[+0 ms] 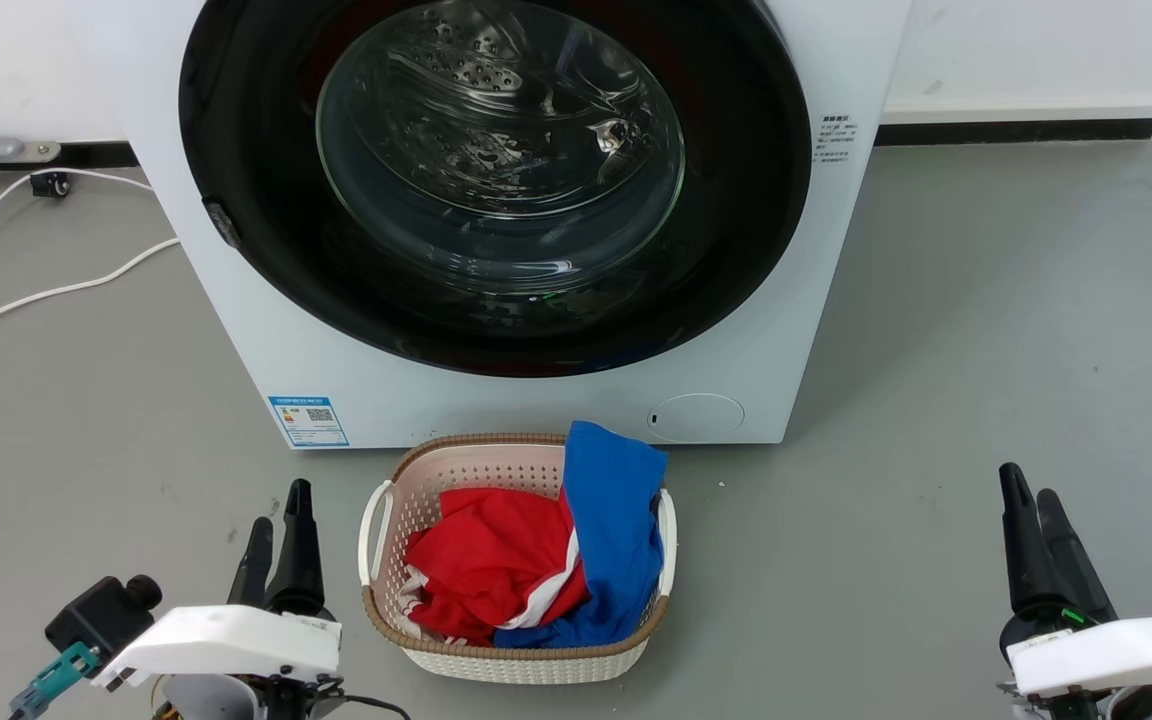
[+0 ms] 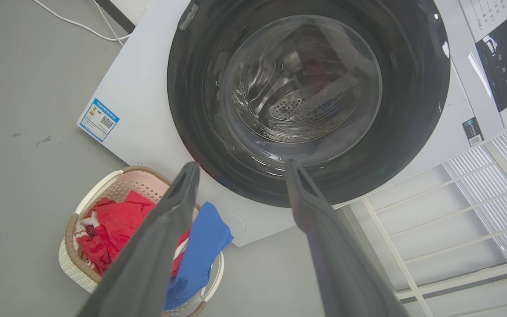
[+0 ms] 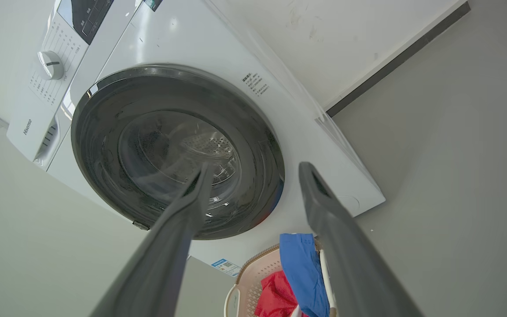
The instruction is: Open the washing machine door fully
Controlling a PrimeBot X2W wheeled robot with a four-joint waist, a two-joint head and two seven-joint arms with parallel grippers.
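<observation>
The washing machine door (image 1: pixel 256 250) sits shut at 12 o'clock, its latch tab (image 1: pixel 221 222) at the disc's 9 o'clock edge. Both claws hang low and spread, holding nothing: the left claw (image 1: pixel 279 506) at 7 o'clock, the right claw (image 1: pixel 1028 483) at 4 (probably parked clear of the door's swing). At 6 o'clock, the basket (image 1: pixel 376 520) holds a red garment (image 1: pixel 486 570) and a blue garment (image 1: pixel 616 520).

Bright even light; glints on door (image 1: pixel 501 170)
</observation>
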